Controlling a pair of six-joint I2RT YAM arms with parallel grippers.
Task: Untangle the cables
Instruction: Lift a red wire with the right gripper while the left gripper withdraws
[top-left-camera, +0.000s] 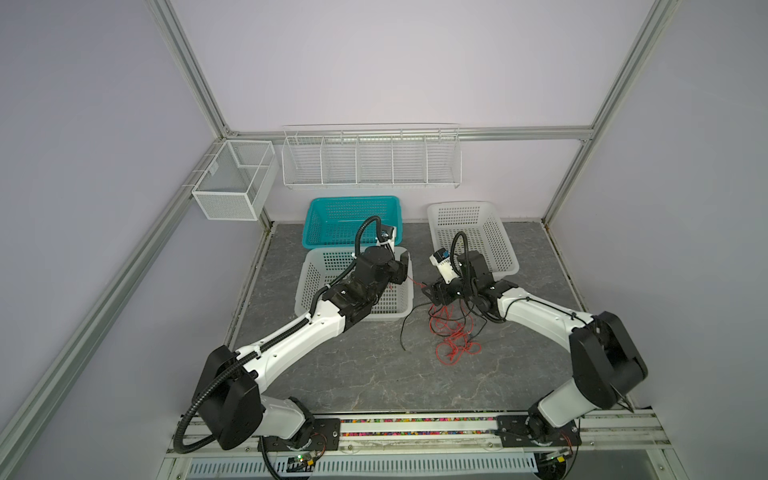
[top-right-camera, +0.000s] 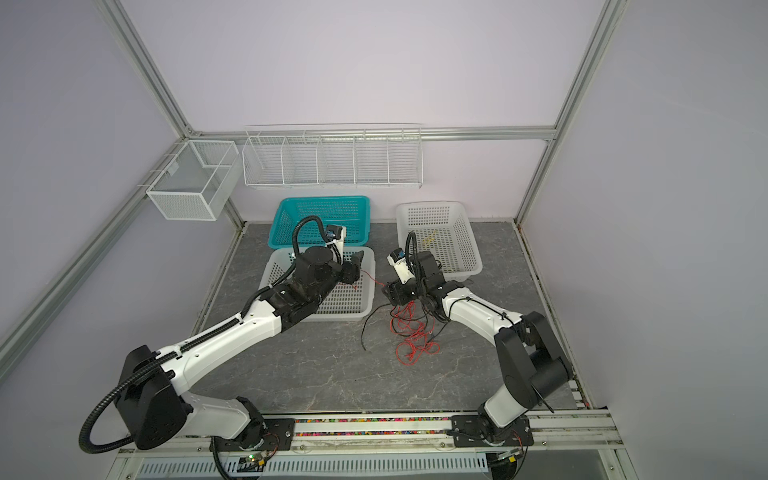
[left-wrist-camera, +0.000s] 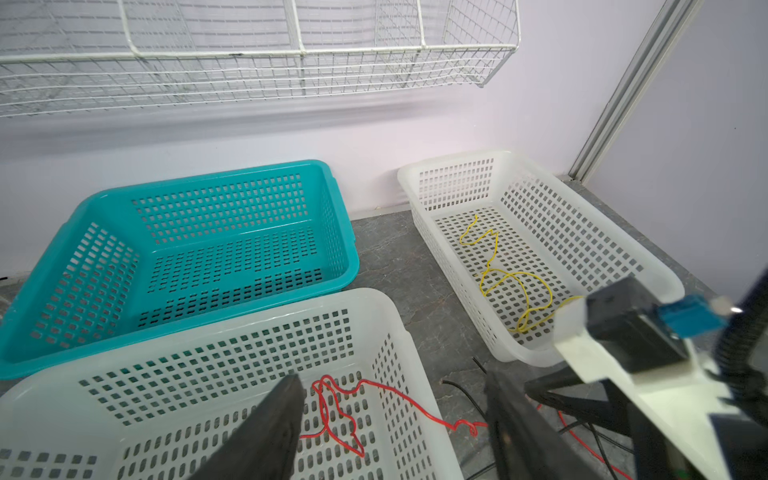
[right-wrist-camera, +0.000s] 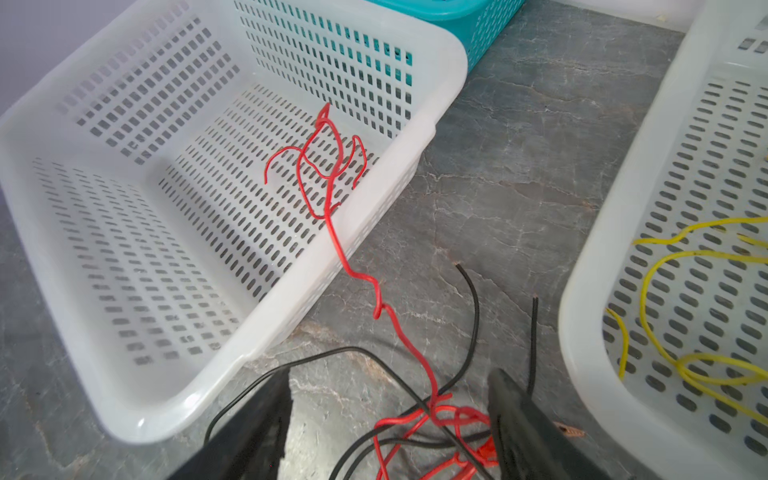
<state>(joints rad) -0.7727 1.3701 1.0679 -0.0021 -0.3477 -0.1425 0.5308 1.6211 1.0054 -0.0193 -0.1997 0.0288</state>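
Note:
The cables form a tangle of thin red wires (top-left-camera: 454, 332) (top-right-camera: 411, 332) and black wires (top-left-camera: 405, 328) on the grey table. One red strand (right-wrist-camera: 336, 241) runs up over the rim of the near white basket (top-left-camera: 302, 299), and its end (left-wrist-camera: 386, 390) lies inside. My left gripper (top-left-camera: 402, 269) (left-wrist-camera: 395, 378) hangs open over that basket's right rim, with the red strand below it and untouched. My right gripper (top-left-camera: 432, 295) (right-wrist-camera: 390, 374) stands open low over the knot (right-wrist-camera: 436, 415), red and black wires between its jaws. A yellow cable (left-wrist-camera: 498, 274) lies in the right white basket (top-left-camera: 465, 205).
A teal basket (top-left-camera: 353, 199) sits behind the near white one, against the back wall. A white wire rack (top-left-camera: 370, 183) and a mesh box (top-left-camera: 224, 199) hang on the walls above. Grey table shows in front of the tangle (top-left-camera: 374, 374).

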